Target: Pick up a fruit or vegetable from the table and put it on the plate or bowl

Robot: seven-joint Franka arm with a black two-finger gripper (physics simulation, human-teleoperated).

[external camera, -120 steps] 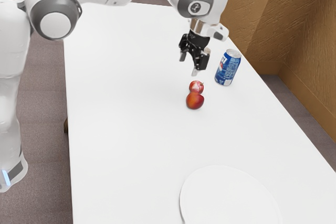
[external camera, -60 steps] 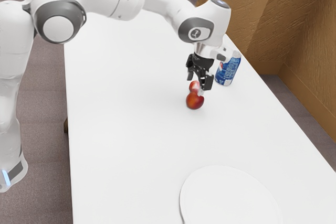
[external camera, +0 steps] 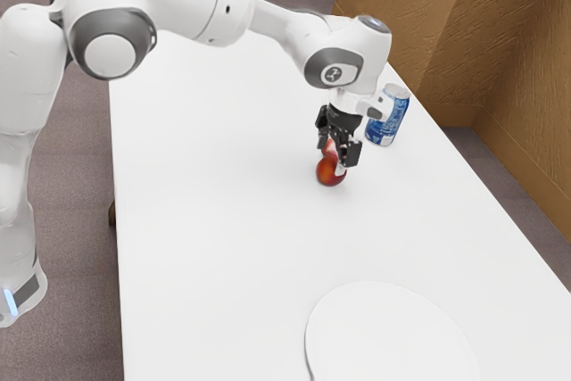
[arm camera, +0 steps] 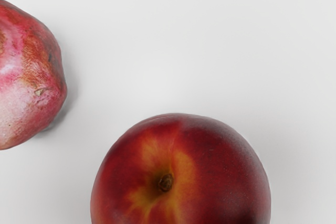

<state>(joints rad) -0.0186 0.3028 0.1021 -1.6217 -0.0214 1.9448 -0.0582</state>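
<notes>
Nectarine [external camera: 331, 175] is seen lying on the white table [external camera: 223, 238], just beside a second red fruit [arm camera: 26, 77], well apart from the white plate [external camera: 393, 336]; the gripper [external camera: 338, 153] is held low, directly above the nectarine [arm camera: 178, 174]; its jaws are spread apart and nothing is gripped; a blue can [external camera: 386, 115] is stood upright near the gripper.
</notes>
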